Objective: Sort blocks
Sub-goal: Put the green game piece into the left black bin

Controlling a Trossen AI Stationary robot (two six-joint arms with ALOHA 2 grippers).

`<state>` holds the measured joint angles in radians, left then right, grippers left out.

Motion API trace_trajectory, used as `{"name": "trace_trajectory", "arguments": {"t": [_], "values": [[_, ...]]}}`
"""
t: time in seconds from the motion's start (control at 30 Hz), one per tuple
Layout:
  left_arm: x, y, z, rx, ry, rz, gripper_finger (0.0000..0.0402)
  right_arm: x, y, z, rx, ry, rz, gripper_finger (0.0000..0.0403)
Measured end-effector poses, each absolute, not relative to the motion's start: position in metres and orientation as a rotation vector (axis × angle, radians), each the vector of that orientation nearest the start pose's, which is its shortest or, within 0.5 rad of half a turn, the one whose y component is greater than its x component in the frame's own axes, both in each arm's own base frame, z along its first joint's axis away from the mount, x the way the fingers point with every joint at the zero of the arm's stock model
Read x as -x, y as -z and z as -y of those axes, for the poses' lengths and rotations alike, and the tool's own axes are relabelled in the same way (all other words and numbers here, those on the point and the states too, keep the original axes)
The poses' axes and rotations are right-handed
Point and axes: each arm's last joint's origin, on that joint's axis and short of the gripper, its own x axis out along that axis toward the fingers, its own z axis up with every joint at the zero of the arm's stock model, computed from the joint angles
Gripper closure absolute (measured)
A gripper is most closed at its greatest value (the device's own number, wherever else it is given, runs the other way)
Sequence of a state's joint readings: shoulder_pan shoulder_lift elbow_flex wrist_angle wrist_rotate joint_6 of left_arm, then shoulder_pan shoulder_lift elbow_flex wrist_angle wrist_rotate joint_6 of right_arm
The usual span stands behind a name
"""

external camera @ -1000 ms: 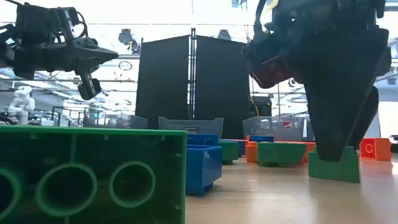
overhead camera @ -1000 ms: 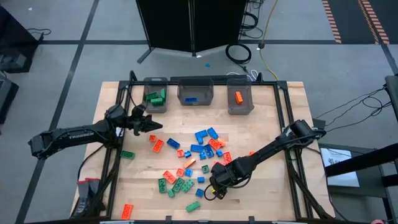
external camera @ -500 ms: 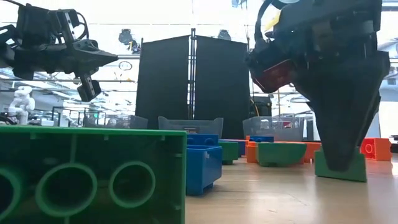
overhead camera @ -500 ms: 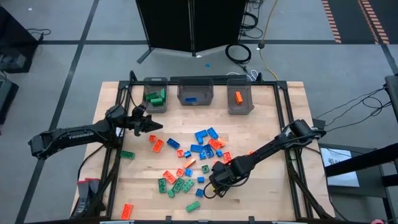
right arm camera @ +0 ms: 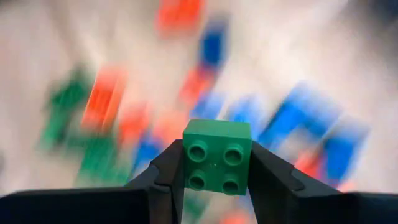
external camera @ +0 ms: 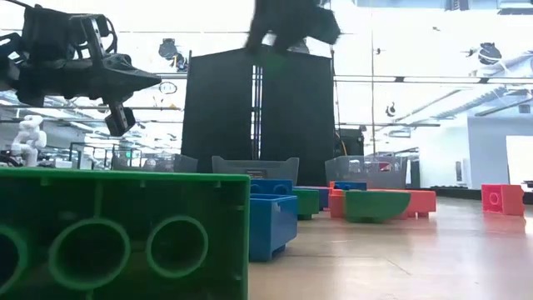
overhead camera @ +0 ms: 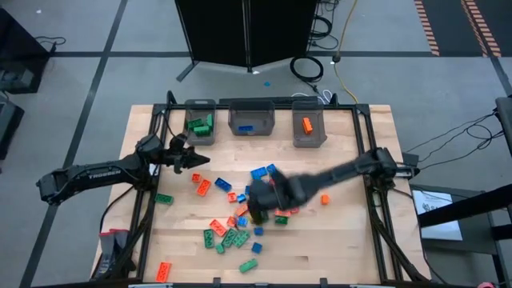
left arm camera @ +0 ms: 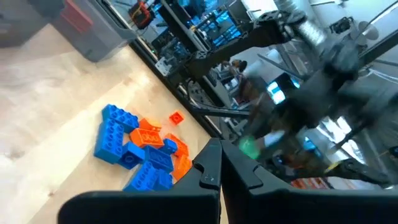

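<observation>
Blocks (overhead camera: 240,216) in green, blue and orange-red lie scattered over the middle of the wooden table (overhead camera: 344,240), leaving bare wood along its right and near edges. Three grey bins (overhead camera: 252,120) line the far edge. Above the pile, the right gripper (right arm camera: 214,180) clamps a square green four-stud block (right arm camera: 216,155). Near the left edge, the left gripper (overhead camera: 196,162) hovers above the table, fingers pressed together on nothing.

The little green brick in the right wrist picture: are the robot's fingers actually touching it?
Touching. The right wrist view shows the green brick pinched between the right gripper's two dark fingers, one pressed against each side, with no gap showing.
</observation>
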<state>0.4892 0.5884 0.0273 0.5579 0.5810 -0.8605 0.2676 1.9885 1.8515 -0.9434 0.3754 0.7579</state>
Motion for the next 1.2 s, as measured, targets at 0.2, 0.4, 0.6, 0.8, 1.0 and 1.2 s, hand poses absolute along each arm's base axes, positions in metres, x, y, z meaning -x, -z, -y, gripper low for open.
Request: {"name": "trace_trajectory", "arguments": {"t": [0.2,0.4,0.6,0.8,1.0,1.2], "values": [[-0.116,-0.173,-0.061,0.809,-0.088,0.054,0.0402,-0.439,-0.333,0.004,-0.284,0.587,-0.656,0.0288],[-0.099,-0.138,-0.066,0.943,-0.323,-0.224,0.0402,-0.451,-0.350,0.096,-0.356,0.604,-0.397,0.0288],[-0.095,-0.137,-0.065,0.915,-0.335,-0.283,0.0402,-0.478,-0.321,0.155,-0.448,0.516,-0.207,0.0288],[-0.098,-0.138,-0.059,0.938,-0.204,-0.326,0.0402,-0.532,-0.239,0.182,-0.597,0.393,-0.253,0.0288],[-0.099,-0.138,-0.055,0.946,-0.120,-0.353,0.0402,-0.559,-0.196,0.190,-0.676,0.329,-0.208,0.0288],[-0.100,-0.138,-0.054,0.947,-0.108,-0.363,0.0402,-0.555,-0.188,0.193,-0.624,0.299,-0.315,0.0288]]}}
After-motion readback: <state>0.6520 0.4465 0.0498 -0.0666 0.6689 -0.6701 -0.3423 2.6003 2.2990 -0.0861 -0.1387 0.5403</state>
